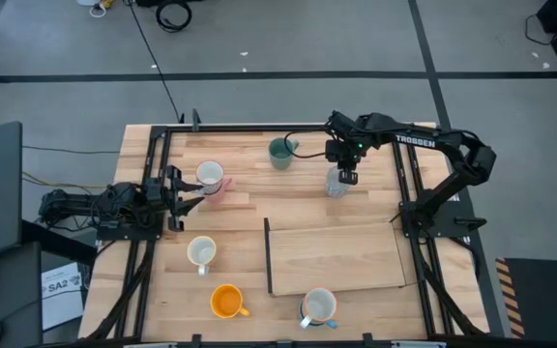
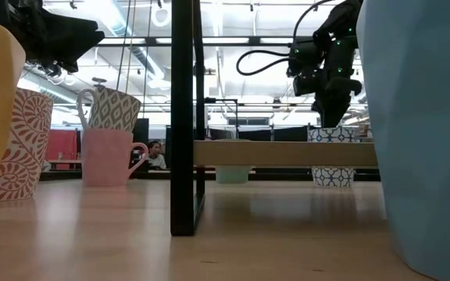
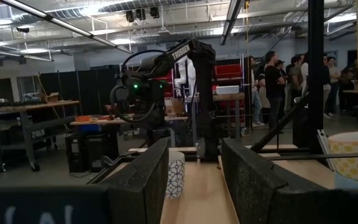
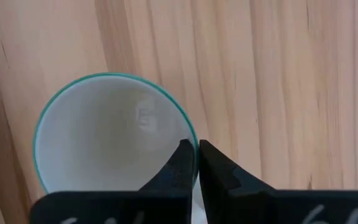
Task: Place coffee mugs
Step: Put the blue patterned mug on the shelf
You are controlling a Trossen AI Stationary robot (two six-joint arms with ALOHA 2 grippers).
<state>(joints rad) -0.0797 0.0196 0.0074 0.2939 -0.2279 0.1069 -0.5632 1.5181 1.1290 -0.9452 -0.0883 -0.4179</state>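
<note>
My right gripper is shut on a white mug with a blue pattern and teal rim, far right of centre. A dark green mug stands left of it. My left gripper hovers open at the table's left, beside a patterned white mug that sits in a pink mug. On the near half stand a white mug, an orange mug and a blue-handled mug. My right gripper pinches the patterned mug's rim, one finger inside the cup and one outside, coming from above and pointing down. The mug is upright below the fingers. In the low view its base looks level with the table top.
A raised wooden board with a black upright edge covers the near right part of the table. Black frame rails run along both sides. Bare wood lies in the table's middle. People stand in the room beyond.
</note>
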